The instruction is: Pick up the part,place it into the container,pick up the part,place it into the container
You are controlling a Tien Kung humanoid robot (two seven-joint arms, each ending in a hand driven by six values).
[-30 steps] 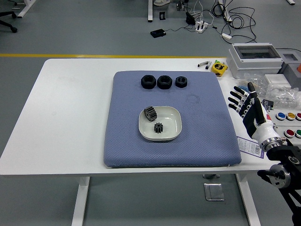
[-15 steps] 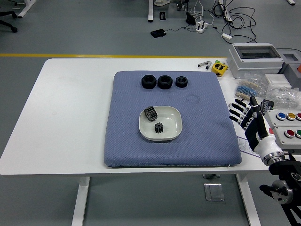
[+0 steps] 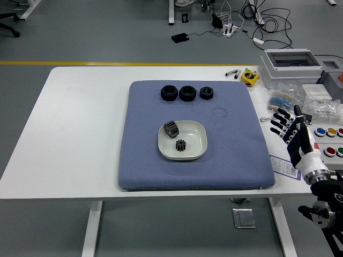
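Observation:
A white dish (image 3: pixel 182 140) sits in the middle of the blue mat (image 3: pixel 193 134). Two dark gears lie in it: a larger gear (image 3: pixel 171 129) tilted against the dish's upper left wall and a small gear (image 3: pixel 180 145) near its centre. Three black nuts (image 3: pixel 186 93) stand in a row at the mat's far edge. My right hand (image 3: pixel 292 134) hovers off the mat's right side, over the table's right edge. Its fingers are spread and it holds nothing. The left arm does not show.
A grey box (image 3: pixel 291 67), bags of small parts (image 3: pixel 321 107) and a button panel (image 3: pixel 328 138) crowd the table's right end. A yellow tape measure (image 3: pixel 248 77) lies by the mat's far right corner. Cables and a power strip lie on the floor beyond.
My right hand has drawn back to the right and lower, away from the mat, staying open. The gears, dish and nuts have not moved.

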